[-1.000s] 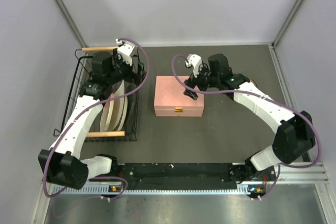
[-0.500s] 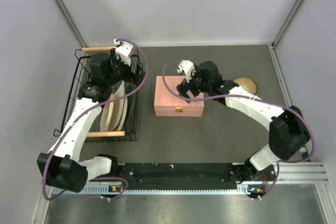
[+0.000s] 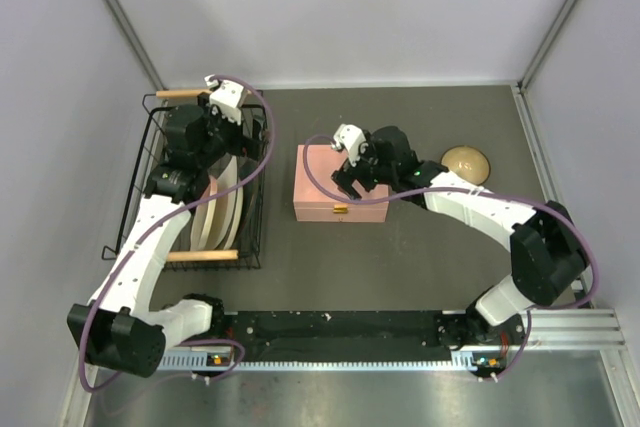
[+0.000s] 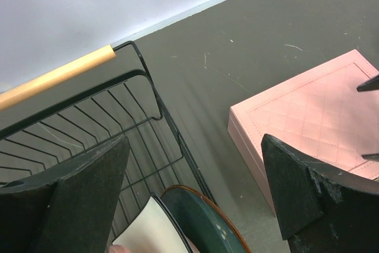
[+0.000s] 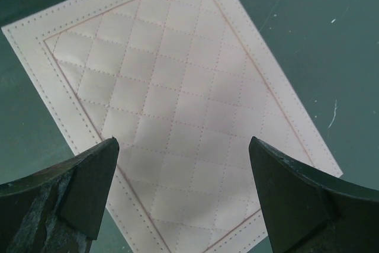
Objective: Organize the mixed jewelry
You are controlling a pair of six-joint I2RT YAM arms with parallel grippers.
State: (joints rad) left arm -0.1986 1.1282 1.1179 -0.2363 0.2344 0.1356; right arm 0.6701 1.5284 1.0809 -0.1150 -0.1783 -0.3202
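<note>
The pink quilted box (image 3: 325, 195) lies shut in the middle of the table, its gold clasp on the near side. My right gripper (image 3: 349, 179) hovers open just above its lid, which fills the right wrist view (image 5: 177, 117). My left gripper (image 3: 236, 137) is open and empty over the far right part of the wire rack (image 3: 160, 187); the left wrist view shows the box's corner (image 4: 308, 117) to its right. The silvery chains and pale bead-like bits are not in view.
The black wire rack (image 4: 89, 122) with wooden handles holds several upright plates (image 3: 215, 212), among them a dark green one (image 4: 201, 223). A round wooden bowl (image 3: 466, 160) sits at the far right. Grey walls close in the table.
My right gripper has moved left and nearer, from the box's far right corner to over its lid, uncovering the wooden bowl. My left gripper has shifted slightly left over the rack.
</note>
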